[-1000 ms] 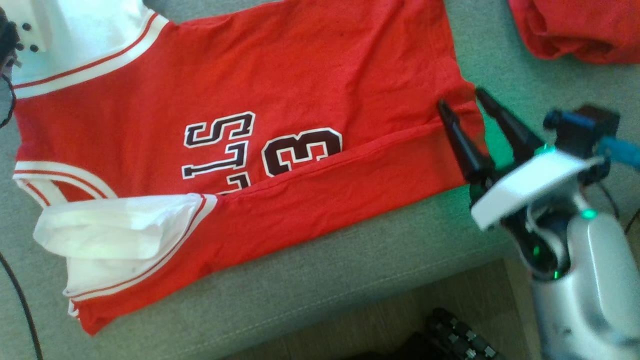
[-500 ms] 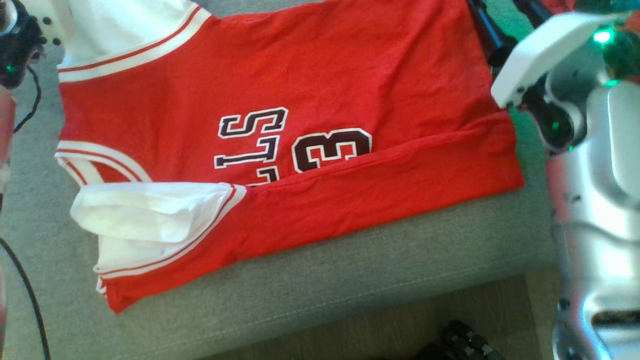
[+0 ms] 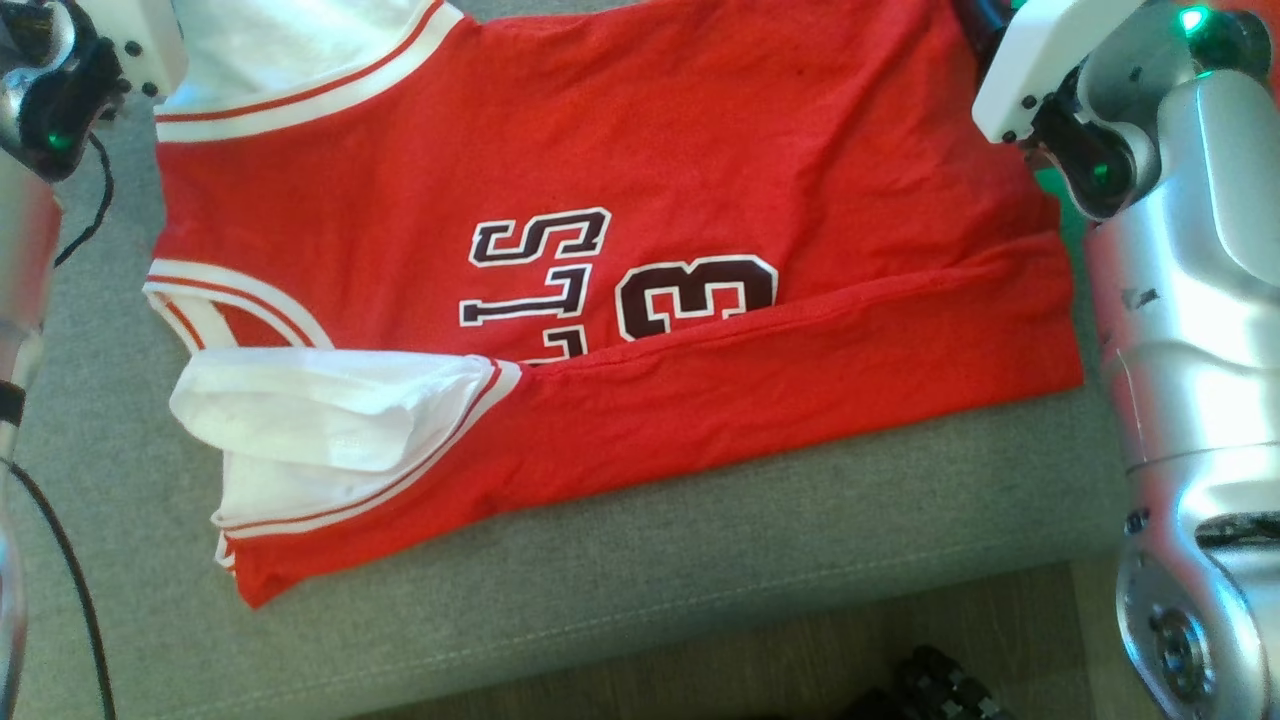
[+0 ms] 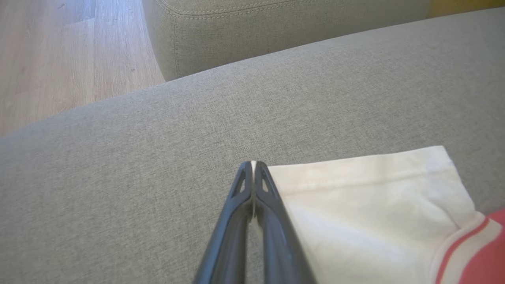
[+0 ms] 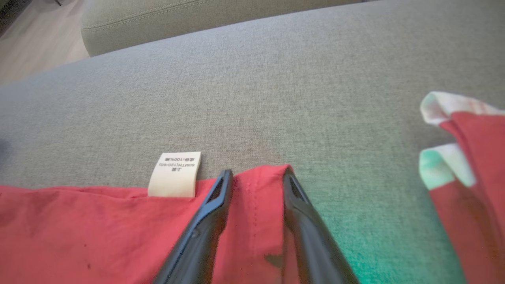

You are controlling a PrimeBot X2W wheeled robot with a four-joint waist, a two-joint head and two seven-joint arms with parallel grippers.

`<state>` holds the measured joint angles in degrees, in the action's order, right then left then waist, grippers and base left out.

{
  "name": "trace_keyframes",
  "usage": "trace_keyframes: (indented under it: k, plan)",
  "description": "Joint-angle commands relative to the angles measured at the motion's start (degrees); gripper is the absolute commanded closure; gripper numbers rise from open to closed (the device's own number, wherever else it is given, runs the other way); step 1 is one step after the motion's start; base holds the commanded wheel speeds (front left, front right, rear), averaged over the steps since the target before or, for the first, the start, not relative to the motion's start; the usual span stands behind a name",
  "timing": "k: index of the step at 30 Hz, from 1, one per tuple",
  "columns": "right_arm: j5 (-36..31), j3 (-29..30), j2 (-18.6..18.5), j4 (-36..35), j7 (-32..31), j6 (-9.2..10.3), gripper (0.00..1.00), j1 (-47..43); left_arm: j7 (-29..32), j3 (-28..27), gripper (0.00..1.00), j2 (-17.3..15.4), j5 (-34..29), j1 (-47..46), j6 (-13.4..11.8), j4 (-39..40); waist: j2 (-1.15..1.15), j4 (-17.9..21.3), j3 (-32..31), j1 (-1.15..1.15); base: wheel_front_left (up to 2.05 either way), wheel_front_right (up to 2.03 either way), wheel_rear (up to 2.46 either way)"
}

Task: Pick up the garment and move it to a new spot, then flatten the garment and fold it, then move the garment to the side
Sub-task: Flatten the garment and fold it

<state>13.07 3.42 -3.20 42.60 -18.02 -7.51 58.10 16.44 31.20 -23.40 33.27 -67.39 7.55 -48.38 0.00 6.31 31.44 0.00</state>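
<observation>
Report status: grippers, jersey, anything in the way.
Left gripper shut on white sleeve corner. Right gripper open astride red hem corner. Jersey flat, near edge folded over. Second red garment apart.

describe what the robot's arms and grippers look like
The right arm and left arm are silver-grey with rounded shells. Each wrist carries a flat white plate over a black joint with small green lights. A thin black cable runs beside the left arm. The left gripper and right gripper have two long, slim dark fingers tapering to tips with triangular cut-outs.
</observation>
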Motion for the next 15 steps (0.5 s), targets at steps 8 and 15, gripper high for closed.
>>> trace_keyframes:
  k: [8,15]
  plan:
    - [-1.7,-0.5,0.3,3.4,2.8,0.02,1.00,5.1,-1.3,0.3,1.00,-2.9,1.3,-3.6,-0.1,1.2,0.00,-0.3,0.0,0.00,0.00,0.00,0.00]
    - [-2.8,0.6,0.3,6.2,5.1,0.02,1.00,7.7,-5.4,0.9,1.00,-3.5,1.8,-4.6,-0.1,1.5,0.00,-0.5,-0.1,0.00,0.00,0.00,0.00]
